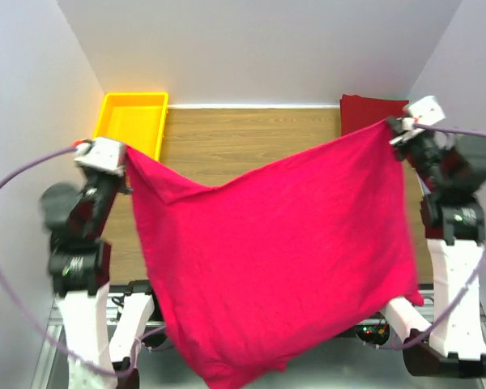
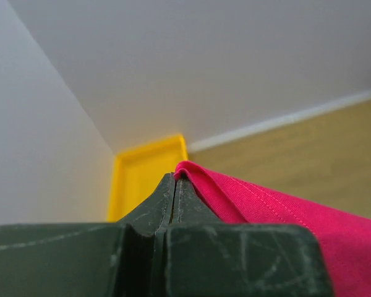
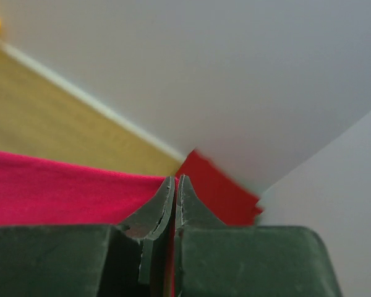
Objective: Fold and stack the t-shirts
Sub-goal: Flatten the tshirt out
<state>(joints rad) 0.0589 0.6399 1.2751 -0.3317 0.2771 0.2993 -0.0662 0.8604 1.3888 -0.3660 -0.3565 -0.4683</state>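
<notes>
A bright magenta-pink t-shirt (image 1: 283,259) hangs spread in the air between both arms, sagging toward the near table edge. My left gripper (image 1: 128,154) is shut on its left corner; in the left wrist view the cloth (image 2: 266,204) bunches at the closed tips (image 2: 175,176). My right gripper (image 1: 393,126) is shut on the shirt's right corner, with the pink cloth (image 3: 62,185) running off left of the closed tips (image 3: 175,179). A darker crimson t-shirt (image 1: 368,109) lies folded at the table's far right corner, also in the right wrist view (image 3: 216,189).
A yellow plastic tray (image 1: 134,121) sits at the table's far left corner, seen beyond the left fingers (image 2: 139,179). White walls close in the wooden table (image 1: 243,138) on three sides. Purple cables loop off both wrists.
</notes>
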